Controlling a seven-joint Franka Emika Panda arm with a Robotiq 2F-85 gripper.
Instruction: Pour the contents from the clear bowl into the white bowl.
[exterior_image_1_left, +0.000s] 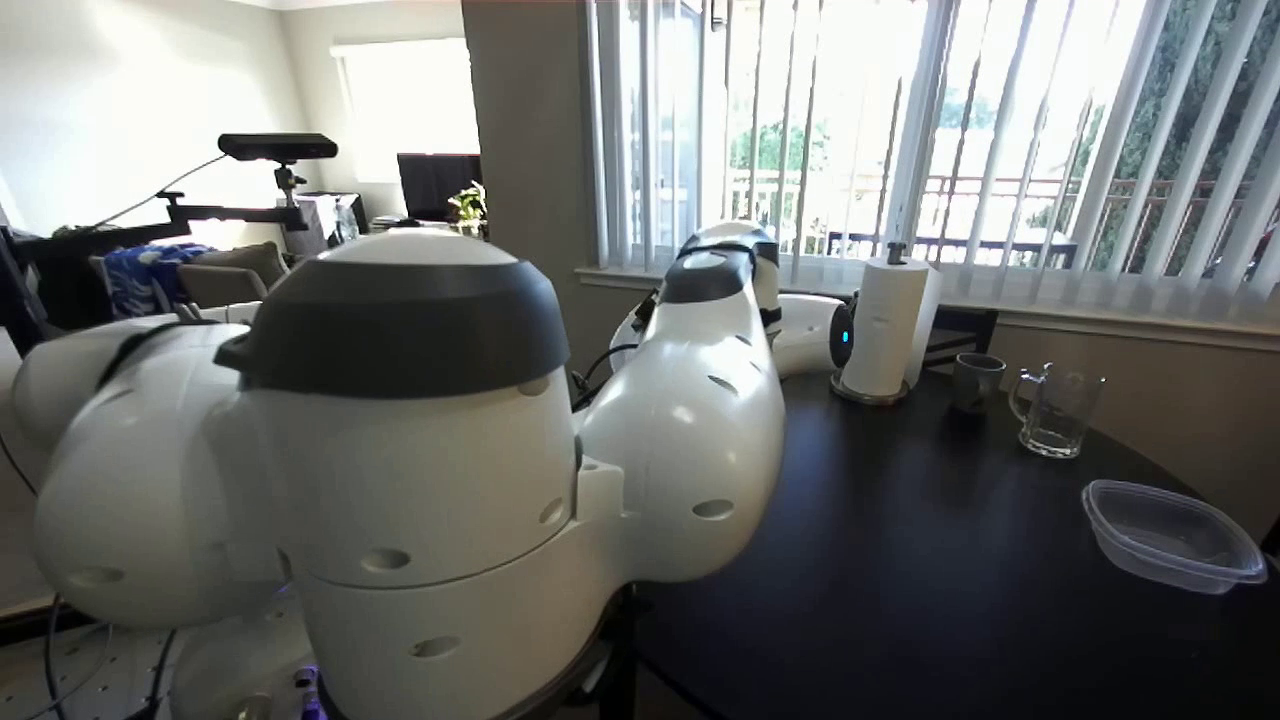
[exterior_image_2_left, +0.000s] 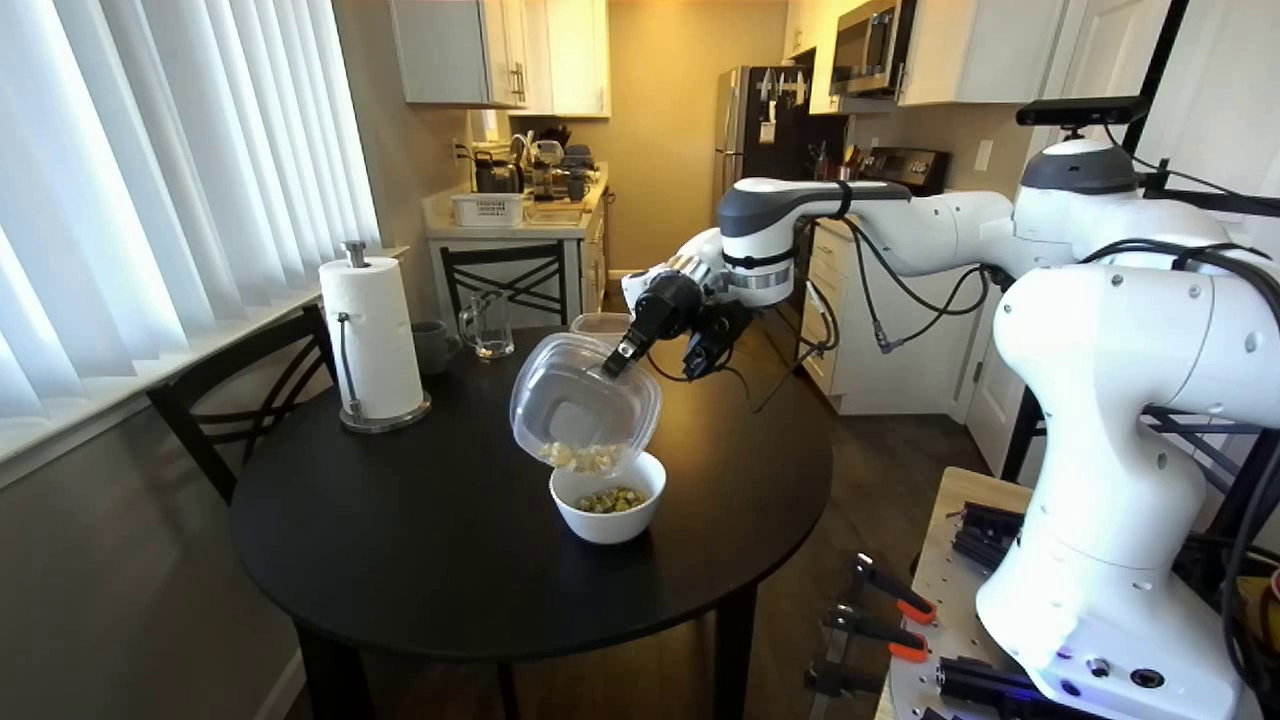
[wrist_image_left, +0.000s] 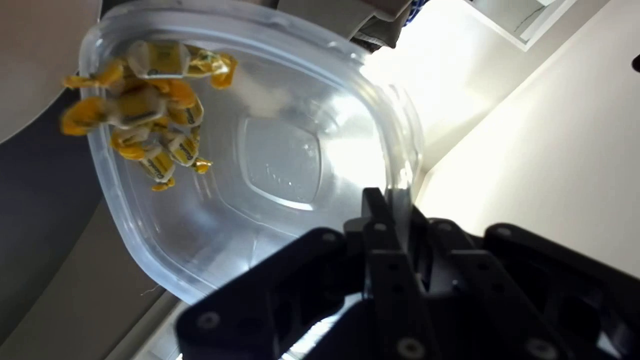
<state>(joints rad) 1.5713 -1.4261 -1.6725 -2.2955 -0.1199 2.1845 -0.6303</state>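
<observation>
My gripper (exterior_image_2_left: 618, 362) is shut on the rim of the clear bowl (exterior_image_2_left: 582, 385), as the wrist view (wrist_image_left: 392, 215) also shows. The clear bowl is tilted steeply, with its low edge just above the white bowl (exterior_image_2_left: 605, 525), which stands upright on the table. The contents are wrapped yellow candies (wrist_image_left: 155, 110), heaped at the low edge of the clear bowl, some sticking out past its rim. More yellowish bits (exterior_image_2_left: 612, 500) lie inside the white bowl. In an exterior view the arm hides the gripper and both bowls.
A paper towel roll (exterior_image_2_left: 372, 340), a dark mug (exterior_image_2_left: 430, 347) and a glass mug (exterior_image_2_left: 490, 325) stand on the dark round table (exterior_image_2_left: 420, 560). A flatter clear container (exterior_image_1_left: 1170, 540) sits behind the clear bowl. A chair (exterior_image_2_left: 250, 370) is by the window.
</observation>
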